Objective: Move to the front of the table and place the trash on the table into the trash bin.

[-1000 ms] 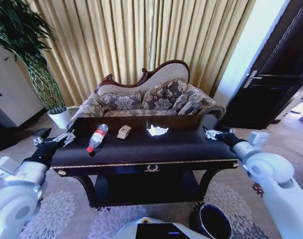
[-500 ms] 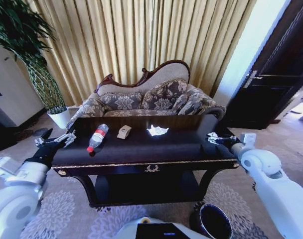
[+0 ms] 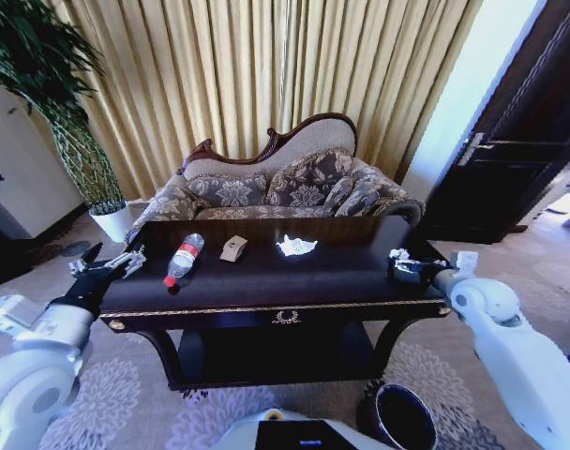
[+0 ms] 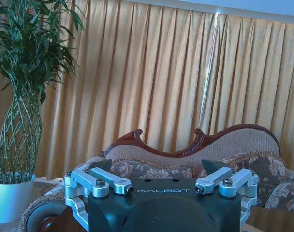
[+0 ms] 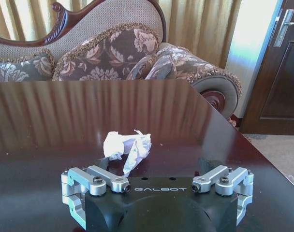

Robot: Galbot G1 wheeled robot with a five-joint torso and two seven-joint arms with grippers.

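Four pieces of trash lie on the desk (image 3: 266,281): bottle (image 3: 183,259), tan scrap (image 3: 233,247) and two crumpled tissues (image 3: 295,246). The trash bin (image 3: 397,418) stands on the carpet below the desk's right end, its black inside showing nothing. Left tool (image 3: 105,267) hovers off the left end and right tool (image 3: 404,265) over the right end, both spread wide, holding nothing.

sofa (image 3: 285,183): carved dark wood frame, floral patterned cushions, in front of curtains | curtains (image 3: 266,75): gold, pleated, floor-length | plant (image 3: 41,84): tall green, lattice-woven stems, in white pot (image 3: 113,223) at far left | door (image 3: 519,141): dark wood, metal handle, at right | carpet (image 3: 126,394): floral grey pattern
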